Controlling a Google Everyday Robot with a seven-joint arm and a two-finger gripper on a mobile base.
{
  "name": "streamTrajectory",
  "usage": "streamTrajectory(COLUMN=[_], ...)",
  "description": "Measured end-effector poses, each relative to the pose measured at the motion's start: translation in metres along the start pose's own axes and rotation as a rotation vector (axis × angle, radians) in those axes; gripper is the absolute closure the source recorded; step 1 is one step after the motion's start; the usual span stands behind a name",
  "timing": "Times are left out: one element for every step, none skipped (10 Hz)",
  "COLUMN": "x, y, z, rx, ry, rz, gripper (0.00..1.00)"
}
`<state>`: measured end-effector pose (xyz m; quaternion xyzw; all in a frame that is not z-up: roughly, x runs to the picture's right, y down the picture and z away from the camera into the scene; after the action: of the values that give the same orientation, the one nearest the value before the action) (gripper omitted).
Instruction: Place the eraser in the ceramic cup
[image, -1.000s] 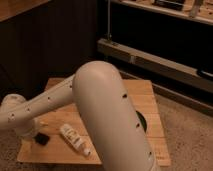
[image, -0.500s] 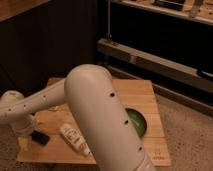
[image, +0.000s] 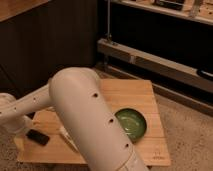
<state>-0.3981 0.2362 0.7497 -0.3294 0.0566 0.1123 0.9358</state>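
Observation:
The eraser (image: 37, 136), a small flat black block, lies on the wooden table (image: 135, 92) near its front left corner. My white arm fills the foreground and reaches left. The gripper (image: 21, 125) sits at the arm's far left end, just above and left of the eraser, largely hidden by the wrist. The ceramic cup is hidden behind the arm.
A wide green bowl (image: 131, 123) stands on the table's right half. Part of a white bottle (image: 66, 137) lies beside the arm, right of the eraser. Dark shelving with a metal rail (image: 150, 57) runs behind the table. Speckled floor (image: 187, 135) lies to the right.
My arm has swung left, so the green bowl now shows almost in full. The eraser has stayed in place on the table.

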Motion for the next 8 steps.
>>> streamTrajectory(x=[-0.002,-0.005,-0.008,-0.01,-0.011,-0.011,-0.01,-0.011], y=[0.001,0.002,0.002,0.0,-0.004,-0.01,-0.015,-0.016], z=[0.002,0.005,0.007,0.008,0.01,0.014,0.017,0.022], rx=[0.013,0.029,0.047,0.053,0.057,0.051,0.042,0.031], ry=[0.001,0.0,0.0,0.0,0.002,0.004,0.008,0.017], rz=[-0.009,-0.019,-0.028,-0.029,-0.022,-0.016,-0.007,0.001], gripper=[0.2,0.2,0.2,0.2,0.2,0.2,0.2,0.2])
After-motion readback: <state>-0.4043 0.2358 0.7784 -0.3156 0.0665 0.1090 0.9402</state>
